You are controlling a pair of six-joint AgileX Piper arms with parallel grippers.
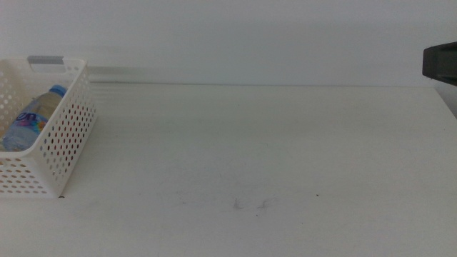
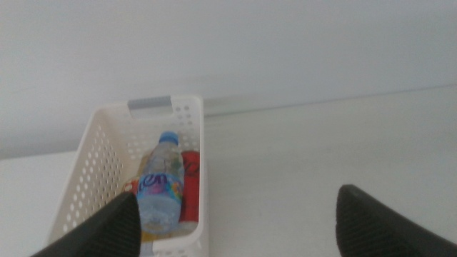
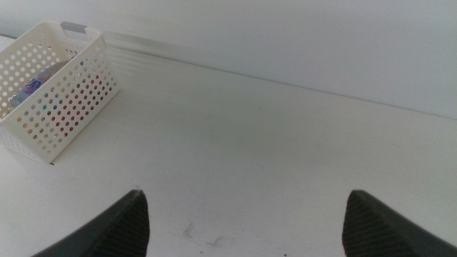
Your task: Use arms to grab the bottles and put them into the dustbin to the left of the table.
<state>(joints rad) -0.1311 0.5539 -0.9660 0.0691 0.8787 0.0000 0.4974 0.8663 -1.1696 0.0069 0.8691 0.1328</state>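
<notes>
Both hands are released and grasp nothing: the left hand (image 2: 235, 221) hangs with its jaws spread wide short of the near end of the dustbin (image 1: 68, 153), while the right hand (image 3: 243, 221), jaws equally parted, looks across bare counter (image 1: 271, 157) from well off toward the right side. Only what looks like the right hand's tip shows in the middle view, so both arms seem pulled back clear of the work area. The dustbin sits at the counter's left edge, its grey handle strip (image 2: 149, 103) at the far end. Inside it lies the blue-capped water bottle (image 2: 160, 191), cap toward the handle, with the red soda can (image 2: 189, 187) just beside it against the basket wall; something lies under the bottle, too hidden to name, so I cannot confirm the juice bottle. The left hand's spread jaws short of the basket fit a hand that drops things there and lets go. With no bottle on the counter surface in any view, the task looks finished or nearly so. That dark tip (image 1: 441, 63) sits at the far right edge.
</notes>
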